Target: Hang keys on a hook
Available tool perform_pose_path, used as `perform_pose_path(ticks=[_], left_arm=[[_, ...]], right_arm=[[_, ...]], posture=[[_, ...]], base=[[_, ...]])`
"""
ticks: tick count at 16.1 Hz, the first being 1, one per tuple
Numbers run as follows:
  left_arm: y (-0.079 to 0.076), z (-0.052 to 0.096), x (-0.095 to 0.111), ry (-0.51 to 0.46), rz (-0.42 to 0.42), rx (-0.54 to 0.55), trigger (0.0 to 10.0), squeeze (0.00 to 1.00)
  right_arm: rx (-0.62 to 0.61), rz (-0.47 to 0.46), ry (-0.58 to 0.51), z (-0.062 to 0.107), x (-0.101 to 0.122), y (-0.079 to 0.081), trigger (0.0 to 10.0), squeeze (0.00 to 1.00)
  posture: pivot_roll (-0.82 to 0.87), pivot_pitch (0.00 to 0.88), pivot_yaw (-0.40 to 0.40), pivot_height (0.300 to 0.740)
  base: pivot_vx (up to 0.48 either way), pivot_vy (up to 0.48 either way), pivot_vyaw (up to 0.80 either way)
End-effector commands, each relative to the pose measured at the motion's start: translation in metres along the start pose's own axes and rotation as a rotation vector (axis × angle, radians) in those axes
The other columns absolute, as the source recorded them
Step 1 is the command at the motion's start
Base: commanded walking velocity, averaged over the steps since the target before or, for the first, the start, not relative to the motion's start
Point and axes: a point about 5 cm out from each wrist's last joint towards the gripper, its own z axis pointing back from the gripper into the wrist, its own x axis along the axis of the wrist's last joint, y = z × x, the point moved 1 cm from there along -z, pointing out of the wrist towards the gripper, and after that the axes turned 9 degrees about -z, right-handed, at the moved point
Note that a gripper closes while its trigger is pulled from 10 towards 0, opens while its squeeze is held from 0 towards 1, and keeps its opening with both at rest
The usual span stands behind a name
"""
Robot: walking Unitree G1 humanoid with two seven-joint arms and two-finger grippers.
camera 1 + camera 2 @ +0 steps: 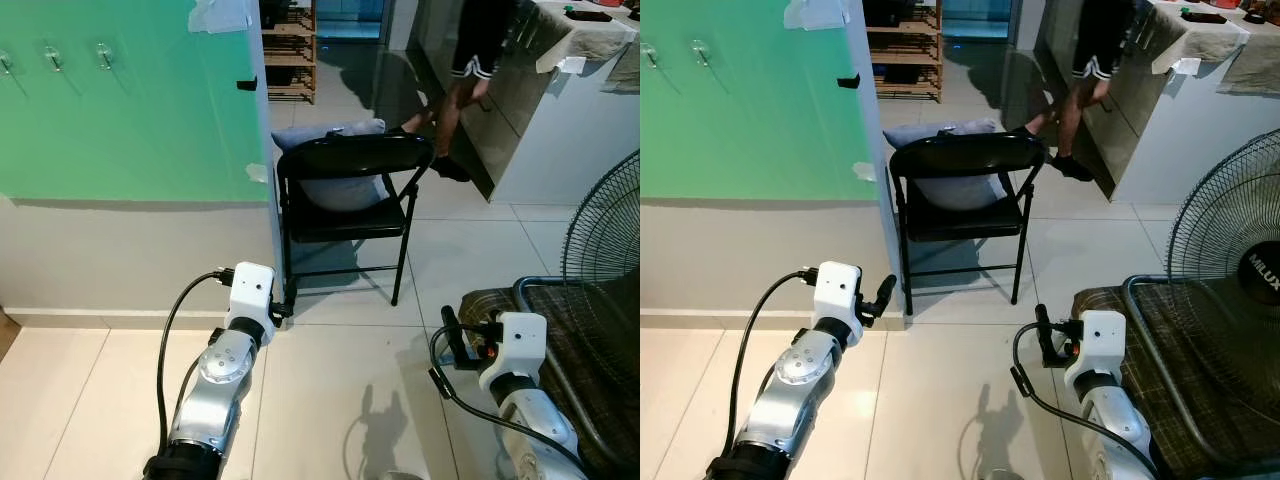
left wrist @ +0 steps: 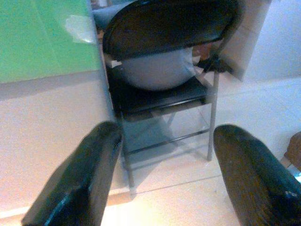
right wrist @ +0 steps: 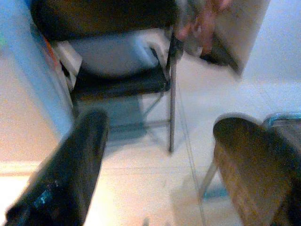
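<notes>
Closest in, both arms are raised low over the tiled floor point(image 1: 340, 380), pointing at the black folding chair point(image 1: 345, 215), so I'll place everything off that chair. The left gripper point(image 2: 164, 188) sits short of the chair's left front leg; its wrist view has the two fingers point(image 2: 80, 183) spread wide, nothing between them, chair dead centre in the gap. The right gripper point(image 3: 155, 179) is short of the chair and off to its right, fingers parted too, also gripping nothing.

The wrist views show one grey cushion point(image 2: 150, 68) resting on the seat more clearly; from the head it mostly peeks around the backrest. The head views give the bigger room: a green panel point(image 1: 120, 100) on the wall left of the chair, with three small hooks point(image 1: 104, 55) in the left eye view and two in the right eye view. Right of the chair there's one standing fan point(image 1: 1240, 270) and a dark patterned seat point(image 1: 1180, 370). Behind the chair, a person's legs point(image 1: 455, 100) and a wooden rack point(image 1: 290, 50).

I can't make out the keys anywhere.
</notes>
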Motion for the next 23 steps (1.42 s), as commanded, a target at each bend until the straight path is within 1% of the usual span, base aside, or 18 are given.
perform_pose_path(ticks=[1,2,3,6,7,8,9,10,11,12,13,14,16,18,23], left_arm=[[0.005,-0.004,0.020,-0.078,0.077,-0.042,10.0,0.00],[0.007,0.000,0.020,-0.097,0.093,-0.027,10.0,0.00],[0.009,0.001,0.020,-0.090,0.113,-0.014,10.0,0.00],[0.011,0.000,0.023,-0.109,0.092,-0.035,10.0,0.00],[0.015,0.008,0.020,-0.113,0.082,-0.042,10.0,0.00],[0.020,0.021,0.016,-0.116,0.047,-0.040,10.0,0.00],[0.022,0.034,0.013,-0.123,0.035,-0.036,10.0,0.00],[0.019,0.050,0.007,-0.130,0.014,-0.053,10.0,0.00],[0.015,0.053,0.002,-0.119,-0.004,-0.068,10.0,0.00],[0.011,0.053,-0.004,-0.097,-0.014,-0.079,10.0,0.00],[0.006,0.046,-0.003,-0.103,-0.013,-0.102,10.0,0.00],[0.004,0.041,0.000,-0.101,-0.020,-0.107,10.0,0.00],[0.006,0.038,0.001,-0.088,-0.001,-0.092,10.0,0.00],[0.007,0.033,0.002,-0.086,0.033,-0.089,10.0,0.00],[0.007,0.023,0.008,-0.109,0.094,-0.072,10.0,0.00]], right_arm=[[0.027,0.026,-0.050,-0.011,0.019,0.016,10.0,0.00],[0.009,0.030,-0.068,-0.011,0.027,0.012,10.0,0.00],[0.015,0.043,-0.088,-0.009,0.034,0.013,10.0,0.00],[0.031,0.050,-0.111,-0.011,0.037,0.017,10.0,0.00],[0.025,0.053,-0.119,-0.005,0.036,0.015,10.0,0.00],[0.018,0.070,-0.116,0.008,0.033,0.011,10.0,0.00],[0.007,0.085,-0.108,0.021,0.029,0.005,10.0,0.00],[-0.019,0.085,-0.101,0.040,0.021,-0.004,10.0,0.00],[-0.026,0.095,-0.088,0.043,0.015,-0.007,10.0,0.00],[-0.033,0.103,-0.069,0.045,0.008,-0.009,10.0,0.00],[-0.014,0.103,-0.069,0.038,0.008,-0.005,10.0,0.00],[0.000,0.061,-0.084,0.031,0.015,0.000,10.0,0.00],[-0.012,0.027,-0.088,0.023,0.021,0.000,10.0,0.00],[-0.012,0.022,-0.091,0.017,0.023,0.000,10.0,0.00],[-0.015,0.008,-0.069,0.014,0.019,-0.004,10.0,0.00]], posture=[[-0.11,0.000,0.026,0.722],[-0.11,0.000,0.026,0.722],[-0.11,0.000,0.028,0.722],[-0.11,0.000,0.030,0.722],[-0.12,0.000,0.030,0.722],[-0.12,0.000,0.027,0.722],[-0.13,0.000,0.024,0.722],[-0.13,0.000,0.018,0.722],[-0.13,0.000,0.017,0.722],[-0.13,0.000,0.021,0.722],[-0.13,0.000,0.024,0.722],[-0.13,0.000,0.028,0.722],[-0.13,0.000,0.029,0.722],[-0.13,0.000,0.029,0.722],[-0.14,0.000,0.024,0.722]], base=[[0.000,0.000,0.00],[0.000,0.000,0.00],[0.000,0.000,0.00],[0.000,0.000,0.00],[0.000,0.000,0.00],[0.000,0.000,0.00],[0.000,0.000,0.00],[0.000,0.000,0.00],[0.000,0.000,0.00],[0.000,0.000,0.00],[0.000,0.000,0.00],[-0.277,0.251,0.00],[-0.302,0.377,0.00],[-0.278,0.394,0.00],[-0.048,0.446,0.00]])
